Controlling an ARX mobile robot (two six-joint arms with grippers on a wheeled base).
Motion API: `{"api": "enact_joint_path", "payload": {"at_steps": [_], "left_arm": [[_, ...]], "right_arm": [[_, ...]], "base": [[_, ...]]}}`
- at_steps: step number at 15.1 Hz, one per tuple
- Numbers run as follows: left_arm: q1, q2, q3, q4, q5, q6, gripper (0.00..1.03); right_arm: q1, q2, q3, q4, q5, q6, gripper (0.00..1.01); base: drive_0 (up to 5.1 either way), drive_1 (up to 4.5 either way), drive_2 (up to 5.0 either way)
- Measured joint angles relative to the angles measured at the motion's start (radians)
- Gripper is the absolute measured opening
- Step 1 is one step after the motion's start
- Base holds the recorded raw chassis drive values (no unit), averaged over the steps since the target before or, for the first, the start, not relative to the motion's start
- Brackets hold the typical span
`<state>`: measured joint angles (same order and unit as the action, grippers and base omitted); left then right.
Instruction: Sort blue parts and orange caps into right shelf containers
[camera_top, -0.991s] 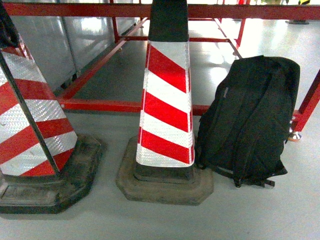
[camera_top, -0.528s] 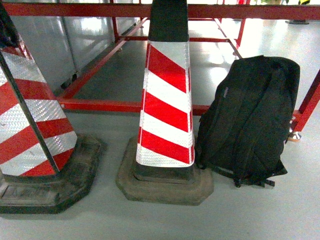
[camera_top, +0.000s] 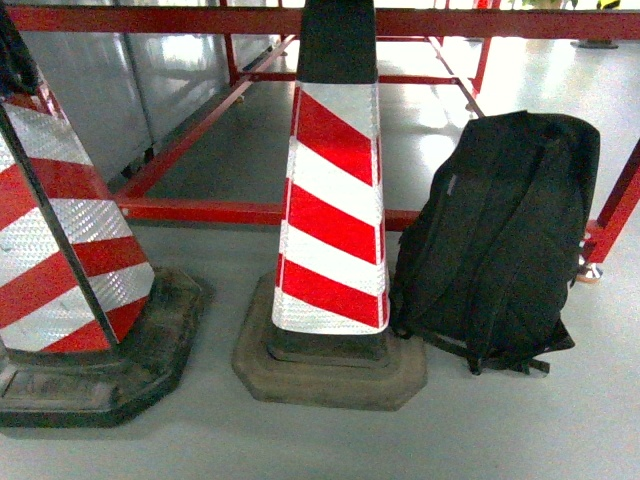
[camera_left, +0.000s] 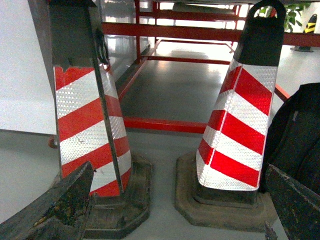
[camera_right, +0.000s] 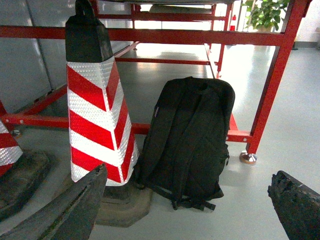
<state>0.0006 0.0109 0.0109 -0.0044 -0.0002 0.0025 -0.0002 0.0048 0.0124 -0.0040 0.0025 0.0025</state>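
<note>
cones and a backpack fill what we see; none of the orange caps, blue crates or the steel shelf shows in any of our three views.

our left gripper (camera_left: 165, 210) hangs low near the grey floor (camera_left: 25, 160), pointing level toward the red tube frame (camera_left: 165, 125). its two dark, worn fingers (camera_left: 55, 207) sit at the bottom corners of the wrist view, spread wide with nothing between them. ahead of the left finger stands a red-and-white striped traffic cone (camera_left: 87, 125) on a black rubber base; ahead of the right finger stands a second striped cone (camera_left: 240, 125).

our right gripper (camera_right: 187, 205) is posed the same way, low and level, its fingers (camera_right: 70, 210) wide apart and empty. just beyond its left finger is that second cone (camera_right: 97, 115), and straight ahead between the fingers a black backpack (camera_right: 192, 135) stands upright, touching the cone's base and leaning by the red frame's post (camera_right: 272, 85).

from the head camera we see neither arm, only both cones, backpack (camera_top: 505, 230) and frame.
</note>
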Motion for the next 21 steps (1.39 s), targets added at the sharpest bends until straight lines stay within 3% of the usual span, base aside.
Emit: {"api": "enact_joint_path", "payload": {"at_steps": [21], "left_arm": [[0.000, 0.000, 0.000, 0.001, 0.000, 0.001, 0.98]], "right_arm": [[0.000, 0.000, 0.000, -0.003, -0.003, 0.000, 0.98]], "base": [[0.0, 0.00, 0.0]]}}
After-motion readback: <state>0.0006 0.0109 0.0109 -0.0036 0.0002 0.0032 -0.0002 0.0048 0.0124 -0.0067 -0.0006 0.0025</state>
